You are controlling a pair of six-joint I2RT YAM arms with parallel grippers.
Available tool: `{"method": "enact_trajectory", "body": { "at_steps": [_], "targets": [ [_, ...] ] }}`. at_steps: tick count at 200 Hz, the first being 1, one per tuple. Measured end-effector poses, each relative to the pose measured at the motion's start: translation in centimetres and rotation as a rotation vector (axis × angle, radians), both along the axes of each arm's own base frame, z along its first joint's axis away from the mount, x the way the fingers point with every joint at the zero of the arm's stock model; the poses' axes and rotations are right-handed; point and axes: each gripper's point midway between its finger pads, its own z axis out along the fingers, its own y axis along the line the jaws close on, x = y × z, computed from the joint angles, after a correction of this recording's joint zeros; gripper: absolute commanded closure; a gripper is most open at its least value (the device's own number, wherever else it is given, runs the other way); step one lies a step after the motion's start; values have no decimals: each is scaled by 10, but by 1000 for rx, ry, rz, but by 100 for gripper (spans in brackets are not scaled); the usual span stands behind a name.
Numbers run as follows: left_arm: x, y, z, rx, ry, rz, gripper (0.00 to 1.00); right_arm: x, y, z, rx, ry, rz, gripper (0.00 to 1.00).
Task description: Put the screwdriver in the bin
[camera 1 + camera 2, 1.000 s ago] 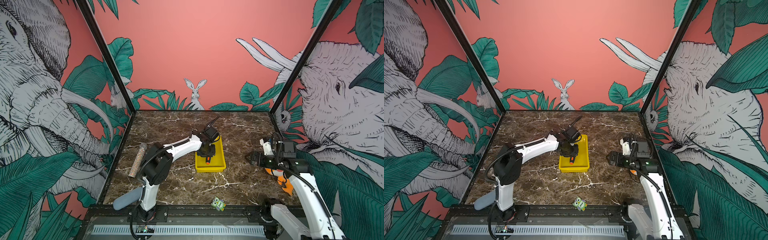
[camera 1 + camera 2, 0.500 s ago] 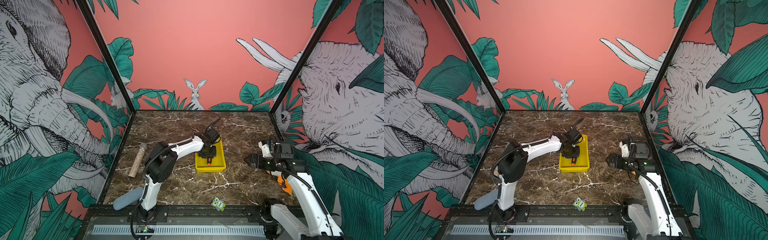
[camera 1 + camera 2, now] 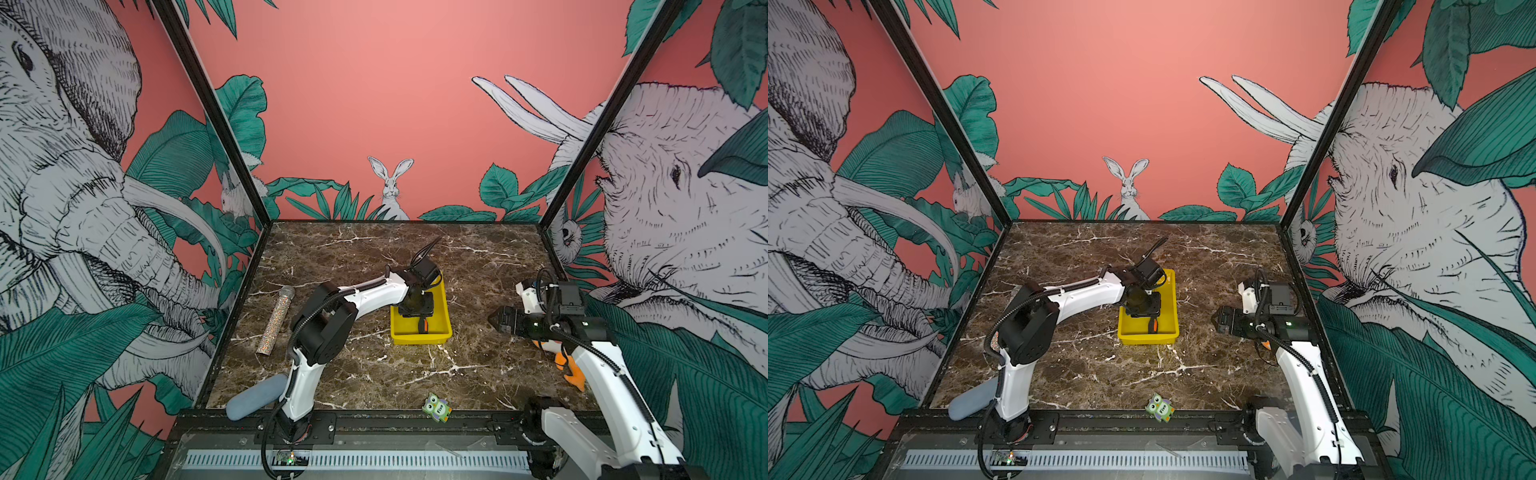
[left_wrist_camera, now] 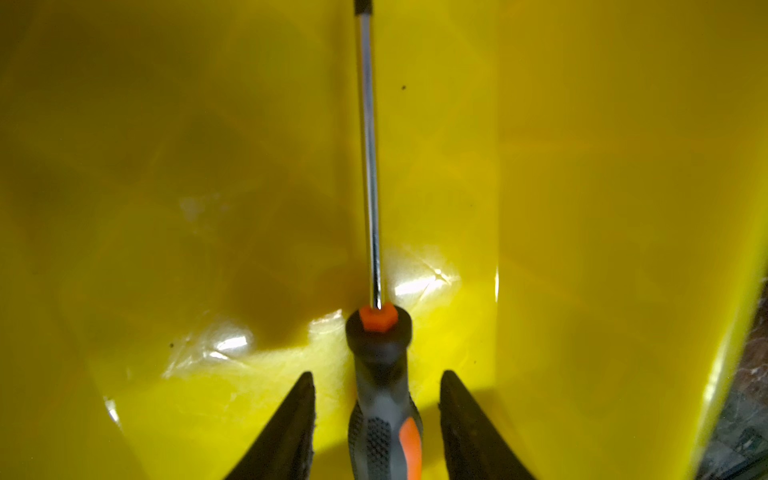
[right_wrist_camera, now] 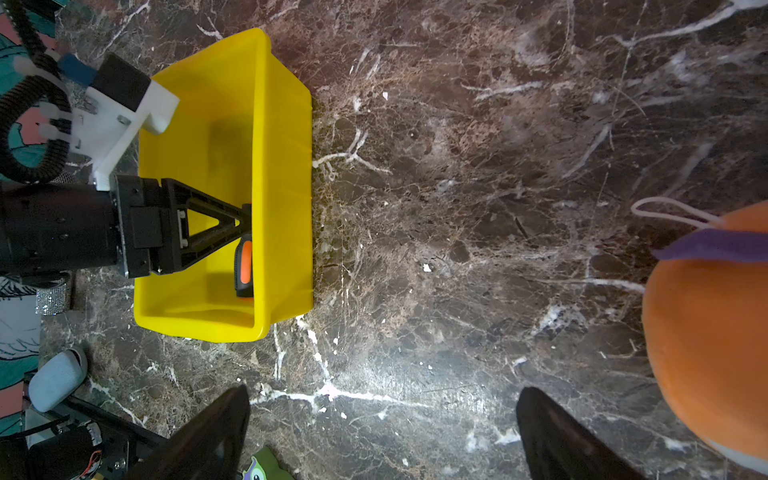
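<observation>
The screwdriver, black-and-grey handle with orange accents and a thin metal shaft, lies on the floor of the yellow bin. My left gripper hangs over the handle with its jaws open, a gap showing on each side. In both top views the left gripper is down inside the bin, and the screwdriver's orange butt pokes out towards the front. My right gripper is open over bare table, right of the bin.
A glittery silver microphone lies at the left edge, a grey-blue rounded object at the front left. A small green owl toy sits at the front edge. An orange plush lies under my right arm.
The left jaws have parted from the screwdriver handle, which now rests on the bin floor. The right gripper has shifted slightly towards the middle.
</observation>
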Motion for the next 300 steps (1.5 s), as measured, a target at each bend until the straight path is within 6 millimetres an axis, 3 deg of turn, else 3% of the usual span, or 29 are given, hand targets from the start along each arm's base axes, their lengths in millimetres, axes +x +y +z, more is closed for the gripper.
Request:
{"method": "enact_trajectory", "body": {
  "at_steps": [50, 86, 120, 167, 194, 223, 242, 270, 300],
  "targets": [
    [1, -2, 3, -9, -3, -3, 33, -3, -3, 1, -21, -8, 0, 0],
    [9, -10, 23, -42, -47, -16, 17, -2, -3, 5, -21, -15, -1, 1],
    [17, -13, 71, -97, -155, -50, 1, 10, -3, 25, -19, -69, -4, 0],
    [26, 1, 157, -194, -355, -107, 1, 37, -5, 43, -25, -122, -18, 1],
    [48, 36, 191, -251, -442, -66, 1, 53, -15, 46, -75, -169, -48, 1],
    [81, 120, 196, -231, -503, 85, 1, 66, -25, 52, -128, -231, -81, 1],
    [86, 160, 194, -184, -540, 137, 1, 73, -30, 55, -152, -265, -104, 1],
    [81, 182, 206, -102, -644, 102, 1, 81, -39, 55, -189, -298, -138, 1],
    [81, 192, 227, -52, -786, 41, 0, 95, -47, 57, -234, -344, -161, 1]
  ]
}}
